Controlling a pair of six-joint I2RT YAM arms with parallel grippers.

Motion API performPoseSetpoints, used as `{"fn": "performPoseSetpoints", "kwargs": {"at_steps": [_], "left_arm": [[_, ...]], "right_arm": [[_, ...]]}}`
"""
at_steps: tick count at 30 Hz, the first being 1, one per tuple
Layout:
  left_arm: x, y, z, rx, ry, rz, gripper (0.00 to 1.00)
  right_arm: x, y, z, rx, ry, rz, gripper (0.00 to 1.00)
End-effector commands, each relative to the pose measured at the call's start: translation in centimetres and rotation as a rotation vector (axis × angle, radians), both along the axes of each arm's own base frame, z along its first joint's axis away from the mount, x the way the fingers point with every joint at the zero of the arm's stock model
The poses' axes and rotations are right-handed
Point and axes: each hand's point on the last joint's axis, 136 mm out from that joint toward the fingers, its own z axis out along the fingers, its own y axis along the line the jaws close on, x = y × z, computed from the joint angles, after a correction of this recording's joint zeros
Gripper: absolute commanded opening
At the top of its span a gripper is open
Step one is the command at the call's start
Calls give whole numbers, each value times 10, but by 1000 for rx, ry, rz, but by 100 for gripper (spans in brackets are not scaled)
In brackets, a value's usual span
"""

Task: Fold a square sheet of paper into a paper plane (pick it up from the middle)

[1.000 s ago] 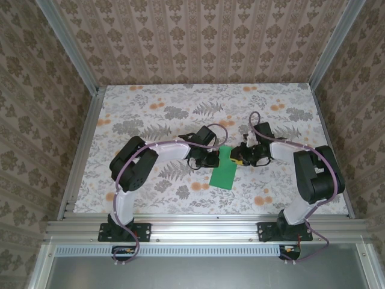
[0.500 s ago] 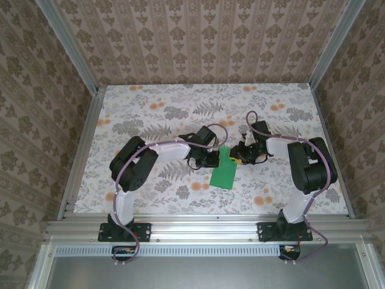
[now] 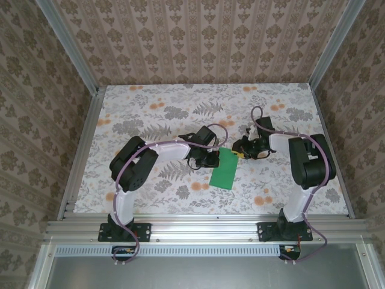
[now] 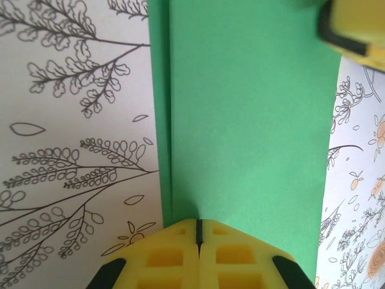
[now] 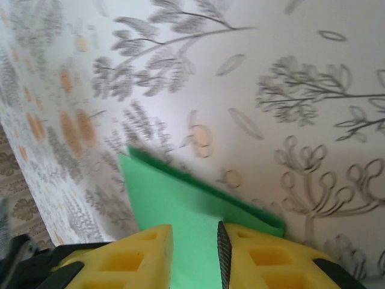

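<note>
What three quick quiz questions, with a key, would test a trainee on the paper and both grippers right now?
1. True or false: the left gripper has its fingers spread wide.
2. Where does the green paper sheet lie? A) on the floral tabletop, between the two grippers; B) in the far left corner; C) hanging over the near edge.
3. Fill in: the right gripper has its fingers apart, with ____ paper showing in the gap.
Key: 1 false, they are shut together. 2 A. 3 green.

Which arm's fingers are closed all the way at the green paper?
The left fingers: they meet with no gap over the green paper; the right fingers stand apart, paper showing between them.
</note>
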Motion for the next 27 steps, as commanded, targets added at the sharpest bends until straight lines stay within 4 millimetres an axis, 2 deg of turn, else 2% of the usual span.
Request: {"fn": "performPoseSetpoints", "kwargs": {"at_steps": [1, 4, 10, 13, 23, 25, 27], "left_arm": [[-20, 25, -30, 136, 68, -19, 0], [-21, 26, -31, 138, 70, -19, 0], [-22, 27, -32, 141, 72, -20, 0], [-23, 26, -32, 134, 73, -19, 0], [-22, 25, -30, 134, 72, -21, 0], [-21, 26, -30, 136, 71, -18, 0], [-22, 27, -31, 139, 72, -17, 0]], "right_arm": [[-7, -5, -16, -10, 44, -19, 28], [-4, -9, -13, -21, 38, -22, 28], [6, -2, 27, 26, -42, 8, 29], [9, 1, 33, 41, -50, 18, 29], [-5, -8, -17, -24, 67, 8, 28], [-8, -12, -21, -43, 85, 13, 28], [-8, -14, -14, -33, 82, 17, 28]]}}
